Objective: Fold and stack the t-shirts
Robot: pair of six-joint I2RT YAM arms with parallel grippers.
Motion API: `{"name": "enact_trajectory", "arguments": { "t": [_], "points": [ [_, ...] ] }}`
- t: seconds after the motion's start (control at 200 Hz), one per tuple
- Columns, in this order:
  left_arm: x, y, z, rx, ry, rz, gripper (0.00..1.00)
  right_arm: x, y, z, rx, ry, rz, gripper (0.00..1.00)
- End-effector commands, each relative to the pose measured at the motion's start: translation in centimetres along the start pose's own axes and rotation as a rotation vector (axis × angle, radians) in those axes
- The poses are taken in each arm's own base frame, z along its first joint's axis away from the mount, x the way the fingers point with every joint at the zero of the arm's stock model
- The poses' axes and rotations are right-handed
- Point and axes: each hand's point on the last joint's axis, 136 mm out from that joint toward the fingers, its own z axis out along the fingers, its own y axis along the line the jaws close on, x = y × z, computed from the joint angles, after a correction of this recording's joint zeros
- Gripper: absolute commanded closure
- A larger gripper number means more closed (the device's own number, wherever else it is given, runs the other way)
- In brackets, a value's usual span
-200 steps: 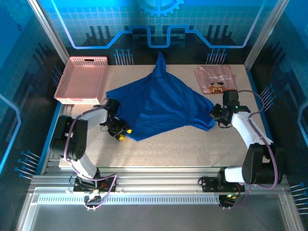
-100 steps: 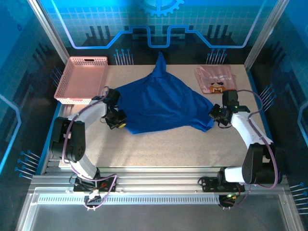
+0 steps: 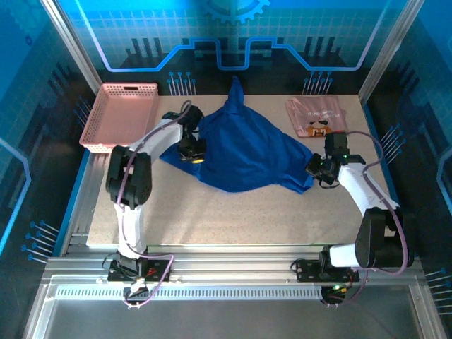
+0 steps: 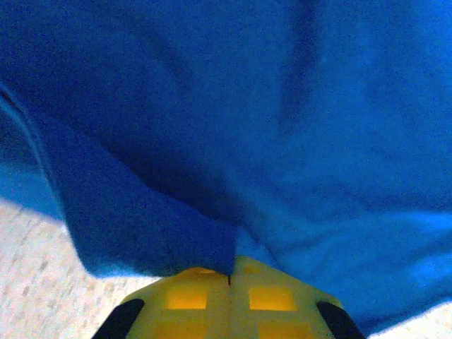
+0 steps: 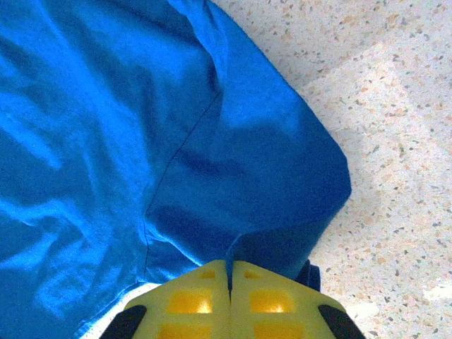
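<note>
Speckled tabletop (image 3: 247, 219) inside a blue-lit enclosure: the left gripper (image 3: 191, 151), its yellow jaws pressed together, pinches a fold of the royal-blue t-shirt (image 3: 247, 145) at the garment's left edge. From the left wrist view, the cloth spreads away ahead of the fingertips. Across the shirt, the right gripper (image 3: 316, 169) is likewise clamped on blue fabric at the right-hand corner, with the bulk of the shirt to that gripper's left and bare table to its right. The shirt lies bunched between the two grippers, one pointed end reaching toward the table's far edge. Beyond the right gripper, apart from the blue cloth, lies a pale pink t-shirt (image 3: 316, 116) with a brown-orange print. A pink plastic lattice basket (image 3: 131, 87) sits near the left gripper, off to its left.
</note>
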Motion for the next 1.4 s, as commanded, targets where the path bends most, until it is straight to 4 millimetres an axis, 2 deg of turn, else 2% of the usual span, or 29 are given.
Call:
{"name": "enact_trajectory", "arguments": {
  "t": [0.0, 0.105, 0.15, 0.18, 0.275, 0.305, 0.36, 0.4, 0.51, 0.58, 0.735, 0.945, 1.13, 1.396],
  "points": [
    [-0.3, -0.2, 1.5, -0.03, 0.063, 0.055, 0.91, 0.2, 0.9, -0.1, -0.02, 0.027, -0.029, 1.0],
    [-2.8, -1.8, 1.2, 0.011, -0.002, 0.054, 0.68, 0.2, 1.0, 0.1, -0.018, 0.029, -0.036, 1.0],
    [-3.8, -2.9, 0.5, 0.052, -0.037, 0.05, 0.51, 0.1, 1.0, 0.1, -0.016, 0.029, -0.038, 1.0],
    [-4.2, -3.8, -0.2, 0.093, -0.055, 0.044, 0.43, 0.2, 0.9, 0.3, -0.014, 0.033, -0.042, 1.0],
    [-4.8, -6.5, -2.5, 0.252, -0.096, 0.017, 0.31, 0.2, 0.8, 0.5, -0.006, 0.038, -0.047, 1.0],
    [-4.6, -6.9, -3.2, 0.289, -0.108, -0.001, 0.3, 0.3, 0.7, 0.6, -0.003, 0.04, -0.048, 1.0],
    [-4.0, -6.3, -3.9, 0.336, -0.123, -0.06, 0.27, 0.3, 0.7, 0.7, -0.002, 0.042, -0.049, 1.0],
    [-3.4, -5.4, -4.3, 0.369, -0.131, -0.118, 0.26, 0.4, 0.6, 0.7, -0.001, 0.043, -0.048, 1.0],
    [-1.6, -1.3, -4.1, 0.418, -0.131, -0.283, 0.27, 0.6, 0.5, 0.8, 0.002, 0.047, -0.048, 1.0],
    [-0.8, 0.1, -3.8, 0.465, -0.123, -0.343, 0.29, 0.7, 0.4, 0.8, 0.003, 0.049, -0.049, 1.0],
    [-0.5, 0.1, -1.8, 0.603, -0.095, -0.462, 0.4, 0.6, 0.5, 1.0, 0.002, 0.054, -0.056, 1.0],
    [0.0, 0.5, 1.3, 0.56, -0.028, -0.539, 0.48, 0.6, 0.7, 1.0, -0.001, 0.057, -0.06, 1.0],
    [0.8, 0.9, 2.2, 0.501, 0.009, -0.552, 0.51, 0.5, 0.5, 0.9, 0.003, 0.05, -0.061, 1.0],
    [2.7, 2.6, 1.9, 0.398, 0.019, -0.546, 0.51, 0.3, 0.7, 0.9, 0.0, 0.049, -0.056, 1.0]
  ]
}}
